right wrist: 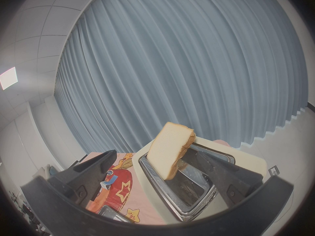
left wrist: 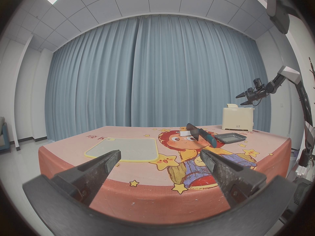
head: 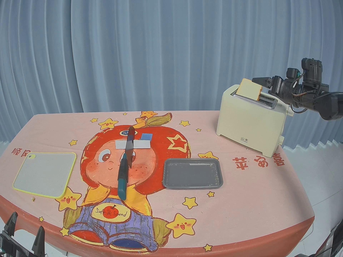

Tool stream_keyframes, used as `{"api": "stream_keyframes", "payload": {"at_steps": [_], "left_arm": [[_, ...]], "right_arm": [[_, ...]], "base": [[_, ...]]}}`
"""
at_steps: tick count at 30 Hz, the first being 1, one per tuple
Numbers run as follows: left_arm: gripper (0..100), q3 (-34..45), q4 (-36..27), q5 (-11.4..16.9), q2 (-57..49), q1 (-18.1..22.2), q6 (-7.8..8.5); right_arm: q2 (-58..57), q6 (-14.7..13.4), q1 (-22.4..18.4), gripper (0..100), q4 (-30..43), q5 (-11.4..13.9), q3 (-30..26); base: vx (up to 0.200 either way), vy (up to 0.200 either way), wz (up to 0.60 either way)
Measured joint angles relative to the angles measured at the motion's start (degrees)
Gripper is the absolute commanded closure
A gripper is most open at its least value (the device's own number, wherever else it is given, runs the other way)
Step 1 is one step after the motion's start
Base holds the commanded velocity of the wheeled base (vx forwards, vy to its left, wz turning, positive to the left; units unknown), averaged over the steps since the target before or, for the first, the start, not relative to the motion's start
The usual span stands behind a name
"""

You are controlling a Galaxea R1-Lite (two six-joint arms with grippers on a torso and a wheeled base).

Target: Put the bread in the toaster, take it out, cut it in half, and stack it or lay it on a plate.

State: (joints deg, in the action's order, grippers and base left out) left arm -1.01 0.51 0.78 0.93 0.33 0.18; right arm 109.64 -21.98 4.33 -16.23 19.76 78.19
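- The bread (head: pixel 249 89) is seen standing tilted in a slot of the toaster (head: pixel 250 125), with its upper half sticking out above the top.
- The toaster is placed at 2 o'clock on the worktop (head: pixel 250 204).
- The right claw (head: pixel 255 79) is held released just beside the bread, at its 3 o'clock; in the right wrist view the two fingers (right wrist: pixel 98 167) are spread wide and nothing is gripped.
- The left claw (left wrist: pixel 160 153) is kept released and bare at 7 o'clock, off the near edge of the worktop.
- A knife (head: pixel 124 165) is laid near the middle, its blade propped on a white block (head: pixel 140 144) at its 12 o'clock end.
- A grey plate (head: pixel 193 173) is set at 3 o'clock of the knife.
- A cutting board (head: pixel 45 174) is found at 9 o'clock, well apart from the toaster.
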Motion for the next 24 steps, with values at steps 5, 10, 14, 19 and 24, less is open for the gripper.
{"api": "stream_keyframes", "payload": {"at_steps": [5,10,14,19,24], "left_arm": [[0,0.0,0.0,0.0,0.0,0.0,0.00],[0,0.0,0.0,0.0,0.0,0.0,0.00],[0,0.0,0.0,0.0,0.0,0.0,0.00],[0,0.0,0.0,0.0,0.0,0.0,0.00],[0,0.0,0.0,0.0,0.0,0.0,0.00]], "right_arm": [[1.4,-0.3,-0.4,0,0.0,0.1,0.9],[2.5,-1.3,-0.5,0,0.0,0.1,1.4],[3.3,-2.0,-0.5,0,0.0,0.2,2.1],[4.2,-2.2,-0.5,0,-0.1,0.2,2.7],[4.7,-2.2,-0.4,0,-0.2,0.2,3.0]], "base": [[0.000,0.000,0.00],[0.000,0.000,0.00],[0.000,0.000,0.00],[0.000,0.000,0.00],[0.000,0.000,0.00]]}}
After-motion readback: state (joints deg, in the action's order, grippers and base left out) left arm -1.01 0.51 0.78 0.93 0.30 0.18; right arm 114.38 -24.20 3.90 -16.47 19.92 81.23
